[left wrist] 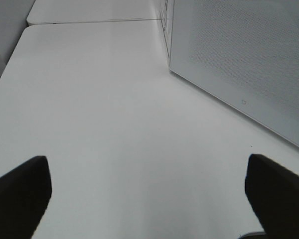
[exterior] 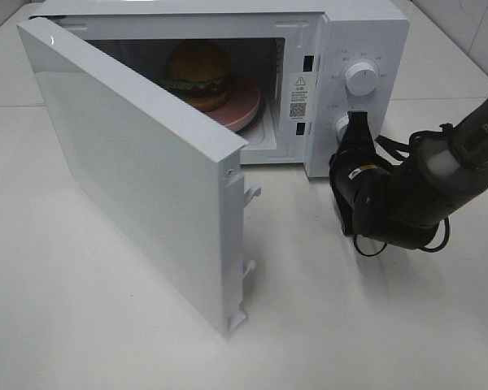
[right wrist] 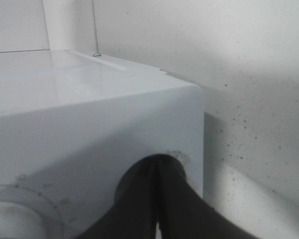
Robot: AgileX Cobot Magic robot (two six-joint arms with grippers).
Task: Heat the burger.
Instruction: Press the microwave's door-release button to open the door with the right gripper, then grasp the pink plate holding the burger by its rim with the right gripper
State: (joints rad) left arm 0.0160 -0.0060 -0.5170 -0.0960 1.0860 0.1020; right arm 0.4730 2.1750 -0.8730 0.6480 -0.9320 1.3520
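Seems past loading, with the glossy golden-brown-bunned burger (exterior: 198,75) on the round pink plate (exterior: 239,107) inside the boxy white microwave (exterior: 366,32), and calls next for swinging the wide-open white door (exterior: 130,171) shut, with left fingers (left wrist: 20,194) spread over the desk (left wrist: 114,124) and right fingers (right wrist: 139,199) pressed together at the lower white dial (exterior: 339,124).

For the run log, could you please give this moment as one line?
burger: in microwave | door: open | right end effector: shut at lower knob | left end effector: open
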